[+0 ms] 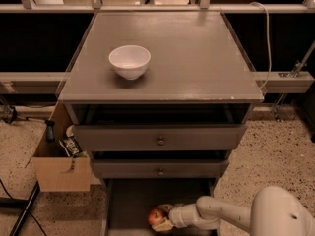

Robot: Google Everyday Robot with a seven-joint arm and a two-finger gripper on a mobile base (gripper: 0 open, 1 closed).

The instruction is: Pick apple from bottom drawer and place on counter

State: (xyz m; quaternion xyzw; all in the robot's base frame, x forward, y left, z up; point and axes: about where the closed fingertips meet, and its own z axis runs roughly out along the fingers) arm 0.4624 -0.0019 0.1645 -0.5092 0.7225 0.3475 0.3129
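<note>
gripper (162,217), low inside the pulled-out bottom drawer (129,204), clenched on the apple (155,216), one finger above it and one below. white arm (221,214) enters from the lower right. above the two knobbed drawers, the counter (192,58) bears a white bowl (129,61). cardboard box (61,173) at left.

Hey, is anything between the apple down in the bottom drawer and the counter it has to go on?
Nothing lies between the gripper and the apple; they meet in the bottom drawer. On the way up stand the upper drawer fronts and the counter edge; a white bowl sits left.
</note>
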